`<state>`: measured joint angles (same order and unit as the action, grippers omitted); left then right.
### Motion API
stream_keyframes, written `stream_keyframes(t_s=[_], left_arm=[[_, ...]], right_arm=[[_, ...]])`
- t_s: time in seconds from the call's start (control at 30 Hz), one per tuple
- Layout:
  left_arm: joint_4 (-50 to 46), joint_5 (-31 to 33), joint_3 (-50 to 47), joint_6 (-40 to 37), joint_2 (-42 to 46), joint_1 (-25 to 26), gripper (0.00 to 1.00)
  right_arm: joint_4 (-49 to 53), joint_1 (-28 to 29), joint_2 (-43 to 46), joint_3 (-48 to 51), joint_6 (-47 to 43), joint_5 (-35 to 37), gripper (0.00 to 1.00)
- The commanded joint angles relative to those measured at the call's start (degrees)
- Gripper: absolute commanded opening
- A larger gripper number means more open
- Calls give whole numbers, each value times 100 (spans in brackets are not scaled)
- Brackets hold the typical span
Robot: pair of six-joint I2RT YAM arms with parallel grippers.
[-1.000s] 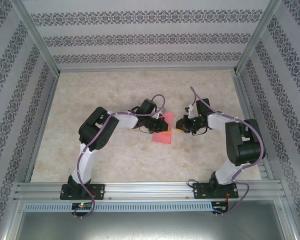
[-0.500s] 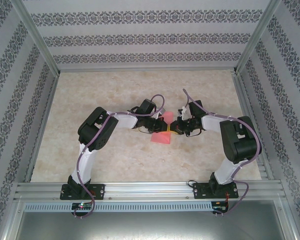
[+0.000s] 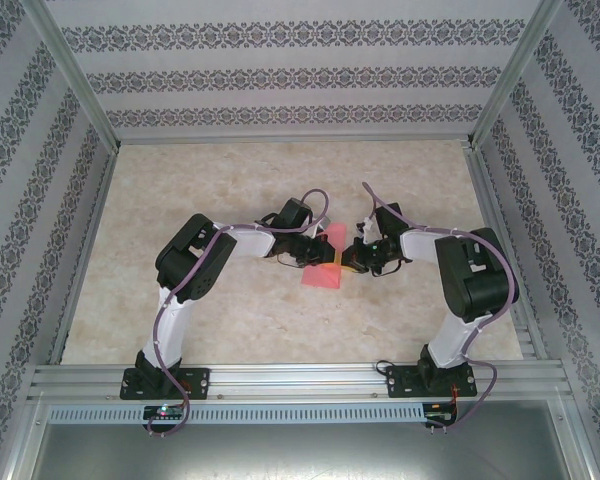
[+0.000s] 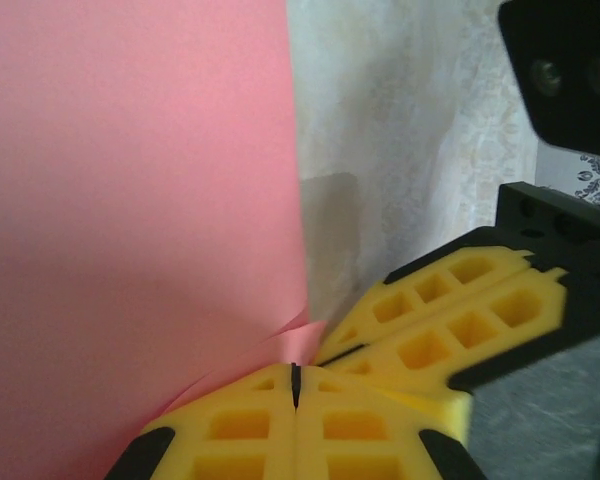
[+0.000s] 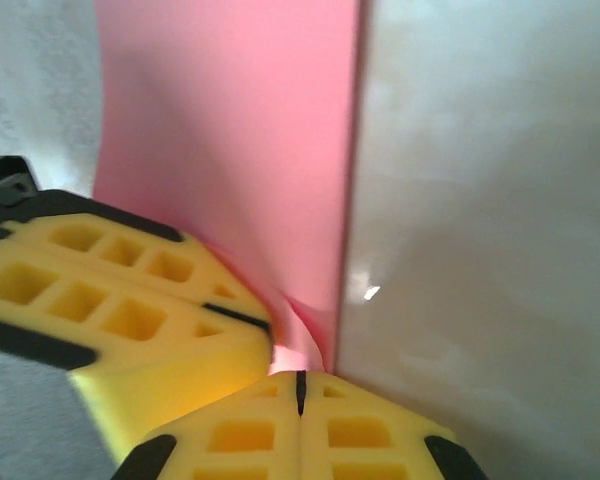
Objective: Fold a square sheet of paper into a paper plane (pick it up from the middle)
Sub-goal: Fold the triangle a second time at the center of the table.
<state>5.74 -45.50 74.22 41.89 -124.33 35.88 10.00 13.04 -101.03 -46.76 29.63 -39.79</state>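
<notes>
The square sheet of paper (image 3: 321, 277), plain salmon pink, is pinched up at its middle over the table centre, and part of it stands upright (image 4: 130, 200) (image 5: 240, 130). My left gripper (image 3: 323, 252) (image 4: 295, 372) is shut on a small crumpled fold of the paper from the left. My right gripper (image 3: 342, 260) (image 5: 301, 380) is shut on the same fold from the right. The two pairs of yellow fingertips meet tip to tip: the right fingers (image 4: 450, 320) sit beside my left ones, and the left fingers (image 5: 110, 290) beside my right ones. The paper plane is not yet folded.
The beige marbled table (image 3: 230, 180) is ringed by patterned walls and an aluminium frame (image 3: 280, 380) along the near edge. Both arms bend inward over the table's middle, with open tabletop behind and to both sides.
My right gripper has moved left from beside the paper and now pinches it next to the left gripper. The sheet looks narrower and more raised. The left arm has stayed put.
</notes>
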Motion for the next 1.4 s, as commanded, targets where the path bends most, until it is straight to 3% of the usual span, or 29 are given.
stream_keyframes(t_s=[0.0, 0.27, 0.5, 0.7, 1.37], left_arm=[[283, -151, 49, 150, 264, -37, 0], [-28, -190, 271, -13, 437, -70, 7], [-2063, 579, 662, -1499, 742, -169, 14], [-2917, 911, 853, -2351, 696, -215, 17], [-3043, 860, 1269, -2594, 6, -309, 19]], right_arm=[[258, 85, -168, -103, -172, 322, 5], [617, 107, -222, -197, -343, 718, 5], [622, 109, -238, -232, -344, 730, 5], [655, 106, -210, -245, -360, 724, 5], [765, 124, -162, -289, -387, 719, 5]])
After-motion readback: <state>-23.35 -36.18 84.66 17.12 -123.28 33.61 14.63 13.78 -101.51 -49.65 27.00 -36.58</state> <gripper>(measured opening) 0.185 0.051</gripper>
